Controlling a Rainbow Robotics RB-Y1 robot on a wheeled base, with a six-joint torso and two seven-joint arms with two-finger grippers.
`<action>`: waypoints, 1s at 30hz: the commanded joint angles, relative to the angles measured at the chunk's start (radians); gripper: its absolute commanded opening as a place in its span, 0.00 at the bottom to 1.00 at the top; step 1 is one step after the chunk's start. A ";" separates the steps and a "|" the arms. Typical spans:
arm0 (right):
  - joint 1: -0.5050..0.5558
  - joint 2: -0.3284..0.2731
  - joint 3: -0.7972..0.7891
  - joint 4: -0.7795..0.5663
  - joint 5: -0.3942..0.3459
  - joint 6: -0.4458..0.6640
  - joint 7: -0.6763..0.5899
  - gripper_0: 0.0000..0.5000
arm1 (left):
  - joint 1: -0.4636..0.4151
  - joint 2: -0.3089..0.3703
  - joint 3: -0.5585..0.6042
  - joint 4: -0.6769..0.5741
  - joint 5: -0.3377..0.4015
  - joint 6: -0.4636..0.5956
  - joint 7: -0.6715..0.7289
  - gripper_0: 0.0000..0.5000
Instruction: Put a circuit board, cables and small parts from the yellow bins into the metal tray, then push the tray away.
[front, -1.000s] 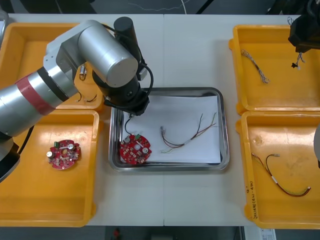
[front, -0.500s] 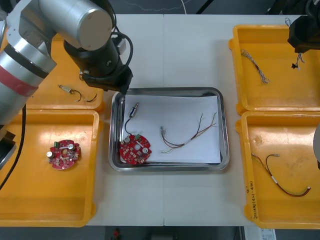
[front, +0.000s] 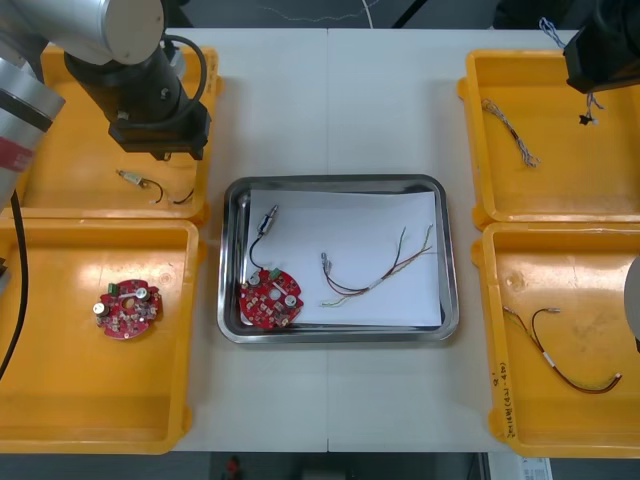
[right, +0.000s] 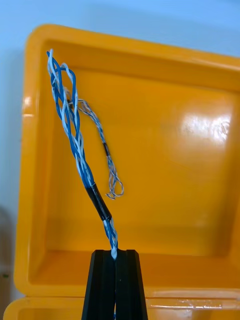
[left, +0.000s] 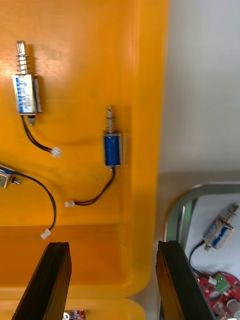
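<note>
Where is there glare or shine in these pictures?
Right wrist view: a glare patch on the yellow bin floor, behind the twisted blue and white cable in the right gripper. Front view: the metal tray rim gleams. Left wrist view: that rim shines beside the left gripper's open fingers.

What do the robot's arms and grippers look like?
The left arm is silver-grey cylinders with a red band, a black wrist and a looping black cable. The left gripper and right gripper have flat, matte black, straight-sided fingers.
</note>
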 joint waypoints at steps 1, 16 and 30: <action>0.071 0.014 0.088 -0.150 -0.113 0.004 0.002 0.00 | -0.051 0.036 0.068 0.083 -0.029 -0.057 0.083 1.00; 0.122 0.037 0.317 -0.332 -0.423 0.004 0.026 0.00 | -0.050 0.035 0.183 0.154 -0.092 -0.106 0.087 1.00; 0.214 0.037 0.541 -0.391 -0.398 0.004 0.299 0.00 | -0.050 0.035 0.233 0.284 -0.095 -0.157 0.107 1.00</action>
